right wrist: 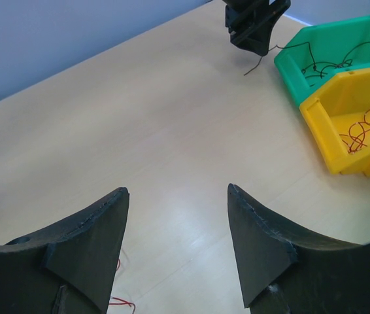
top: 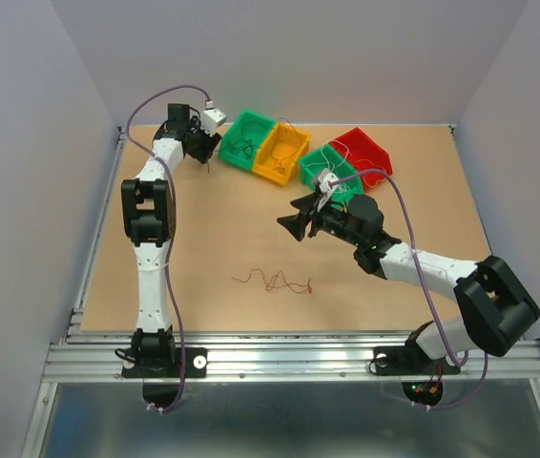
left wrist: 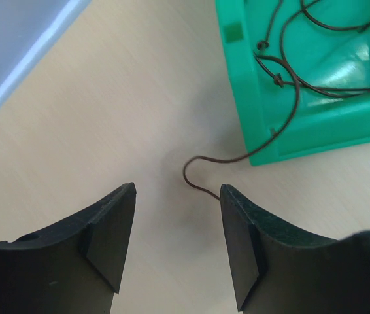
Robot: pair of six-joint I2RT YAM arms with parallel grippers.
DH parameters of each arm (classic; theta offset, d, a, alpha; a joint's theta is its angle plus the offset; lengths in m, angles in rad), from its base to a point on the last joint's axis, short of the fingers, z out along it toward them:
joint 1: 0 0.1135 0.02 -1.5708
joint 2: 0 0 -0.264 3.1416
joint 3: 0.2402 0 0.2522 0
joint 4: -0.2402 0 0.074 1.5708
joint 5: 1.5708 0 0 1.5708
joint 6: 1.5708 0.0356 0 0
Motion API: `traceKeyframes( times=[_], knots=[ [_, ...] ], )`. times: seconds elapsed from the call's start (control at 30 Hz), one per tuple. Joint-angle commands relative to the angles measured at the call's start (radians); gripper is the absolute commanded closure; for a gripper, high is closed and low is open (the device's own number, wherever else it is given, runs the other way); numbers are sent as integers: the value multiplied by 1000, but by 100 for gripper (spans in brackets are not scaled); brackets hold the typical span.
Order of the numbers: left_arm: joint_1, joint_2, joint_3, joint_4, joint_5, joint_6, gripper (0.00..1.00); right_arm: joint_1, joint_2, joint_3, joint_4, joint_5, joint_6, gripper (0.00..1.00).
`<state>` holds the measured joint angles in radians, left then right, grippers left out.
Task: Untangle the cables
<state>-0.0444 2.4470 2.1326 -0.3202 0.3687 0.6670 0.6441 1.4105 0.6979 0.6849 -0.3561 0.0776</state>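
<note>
**Robot test cell in a lab**

Boxed in on three sides by plain pale panels (top: 22, 191), well clear of both sets of jaws. Floored with a bare wooden tabletop (top: 251, 229) beneath them, edged far behind them by an aluminium rail (top: 299, 355). Stocked with plastic sorting bins: green bin (left wrist: 244, 85) just ahead-right of the left jaws, yellow bin (right wrist: 329, 140) ahead-right of the right jaws, red bin (top: 370, 157) ahead-right of the right jaws.
</note>
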Motion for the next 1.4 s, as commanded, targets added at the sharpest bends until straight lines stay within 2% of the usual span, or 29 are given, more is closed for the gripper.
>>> traceKeyframes(
  times=[0.0, 0.07, 0.37, 0.4, 0.47, 0.53, 0.63, 0.87, 1.0, 1.37],
  knots=[
    [-6, 47, 131, -49, -54, -3, 35, 8, -24, 51, 28, -10, -10, 33],
    [-18, 82, 168, -97, -73, 9, 35, 8, -24, 51, 27, -12, -12, 33],
    [-51, 96, 173, -125, -132, 66, 53, 8, -28, 49, 27, -14, -10, 33],
    [-57, 96, 171, -128, -131, 78, 59, 8, -27, 49, 27, -12, -10, 33],
    [-63, 96, 168, -135, -128, 94, 65, 8, -27, 49, 27, -14, -12, 33],
    [-69, 95, 165, -145, -125, 106, 84, 8, -27, 49, 27, -11, -12, 33],
    [-75, 87, 164, -145, -142, 103, 100, 9, -28, 48, 27, -12, -13, 33],
    [-95, -18, 116, -125, -272, 75, 100, 8, -25, 49, 28, -12, -12, 33],
    [-130, -66, 86, -114, -413, 69, 100, 8, -21, 52, 28, -17, -10, 33],
    [-216, -102, 110, -151, -511, 11, 100, 8, -15, 55, 27, -20, -10, 33]
  ],
)
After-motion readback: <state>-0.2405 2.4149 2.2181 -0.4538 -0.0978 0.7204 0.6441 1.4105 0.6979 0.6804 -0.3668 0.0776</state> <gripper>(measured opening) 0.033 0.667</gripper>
